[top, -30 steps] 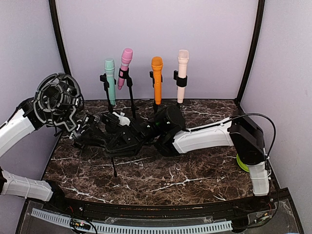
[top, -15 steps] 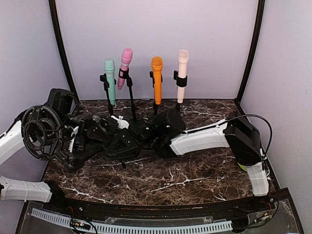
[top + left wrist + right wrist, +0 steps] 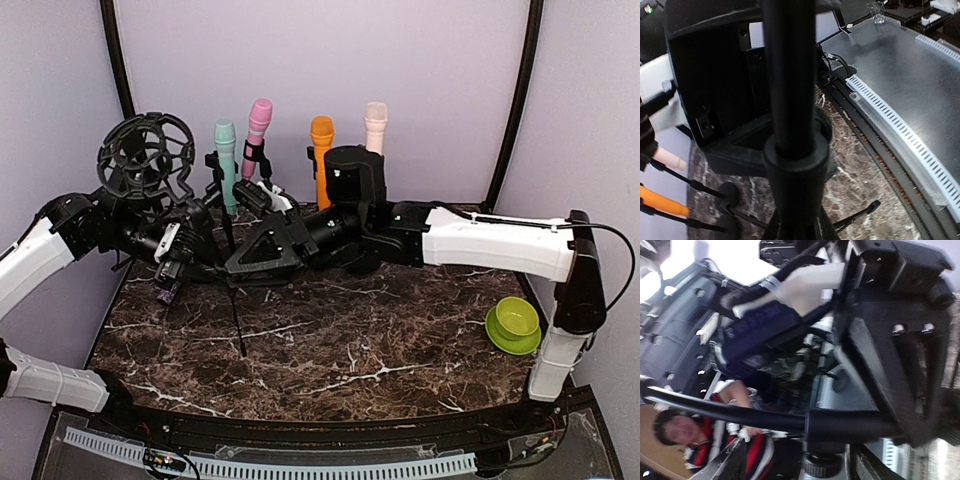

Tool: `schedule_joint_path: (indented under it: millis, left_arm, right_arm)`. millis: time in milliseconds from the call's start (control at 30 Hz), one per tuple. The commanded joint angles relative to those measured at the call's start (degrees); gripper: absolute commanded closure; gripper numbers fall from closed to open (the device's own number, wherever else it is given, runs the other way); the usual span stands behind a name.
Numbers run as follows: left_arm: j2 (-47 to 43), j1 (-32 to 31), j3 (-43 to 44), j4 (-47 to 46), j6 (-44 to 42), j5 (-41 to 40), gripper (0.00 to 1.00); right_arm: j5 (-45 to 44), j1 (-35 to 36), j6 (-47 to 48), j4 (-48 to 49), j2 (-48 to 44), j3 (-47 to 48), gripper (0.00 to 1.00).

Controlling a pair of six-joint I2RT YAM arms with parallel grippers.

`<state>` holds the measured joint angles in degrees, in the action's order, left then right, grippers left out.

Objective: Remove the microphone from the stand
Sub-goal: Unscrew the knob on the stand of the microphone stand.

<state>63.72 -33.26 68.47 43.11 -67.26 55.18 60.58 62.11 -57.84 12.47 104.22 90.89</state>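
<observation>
**A:** Far left first: the cage [image 3: 146, 165] sits high, above the left arm's wrist. Is the mic in it?

**B:** I can't pick out a mic body in any view. If it's there, it's inside that cage, at the stand's upper-left end, well off the table [image 3: 350, 350].

**A:** And the left gripper [image 3: 182, 252]?

**B:** Closed on the stand [image 3: 790, 100]. In its wrist view the pole runs dead centre between the fingers, with a collar just ahead.

**A:** The stand's long axis?

**B:** Tilted. It runs from the cage at upper left, down and right to the grippers. 1 thin leg [image 3: 236, 325] hangs toward the table; I can't tell whether it touches. So the mic end points up and left, away from the right arm.

**A:** Right gripper [image 3: 240, 262]?

**B:** Just right of the left one. It isn't clamped on the pole yet, going by its wrist view.

**A:** So only the left one is on the stand and neither is on the mic. How do we do this step well?

**B:** I'd judge that 1 gripper should hold the pole firm. The other should grip at the cage and draw the mic out along the cage's own axis. Pulling sideways or twisting could jam it. Keep clear of the 4 back mics [image 3: 321, 165] and the bowl [image 3: 515, 322] at far right.
</observation>
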Motion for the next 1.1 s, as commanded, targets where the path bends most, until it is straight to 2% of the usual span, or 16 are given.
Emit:
schedule_joint_path:
  millis: [0,100,200,300,400,600,700,900,1067]
  left_arm:
    - [0.5,-0.7,0.6,6.6,17.6,7.7,1.0]
    - [1.7,-0.7,0.8,8.5,24.7,11.7,1.0]
    - [3.6,-0.7,1.7,10.2,29.3,13.9,1.0]
    - [4.4,-0.7,1.8,11.1,29.5,14.4,1.0]
    - [3.2,-0.7,0.4,6.6,33.5,13.2,1.0]
    - [3.6,-0.7,0.4,6.3,34.0,14.5,1.0]
    - [3.7,-0.7,0.3,5.6,34.3,14.2,1.0]
    - [3.5,-0.7,0.4,5.0,33.1,13.3,1.0]
    - [3.1,-0.6,0.4,5.1,31.3,12.5,1.0]
  right_arm:
    - [-16.5,-0.7,28.4,-32.0,-1.5,3.1,0.33]
    - [-23.0,0.4,34.6,-37.8,-2.7,4.0,0.37]
    - [-24.9,1.0,36.8,-39.6,-2.6,5.7,0.38]
    - [-23.6,1.0,35.9,-38.0,-2.4,5.9,0.4]
    - [-20.8,1.0,34.0,-35.2,-2.1,5.0,0.45]
    - [-15.4,1.0,32.0,-30.6,-3.0,2.5,0.49]
    - [-15.0,0.8,31.1,-28.8,-3.6,1.6,0.62]
    - [-12.4,0.5,27.6,-24.8,-3.9,0.4,0.99]
    - [-9.4,0.1,23.0,-18.2,-4.8,-2.4,1.0]
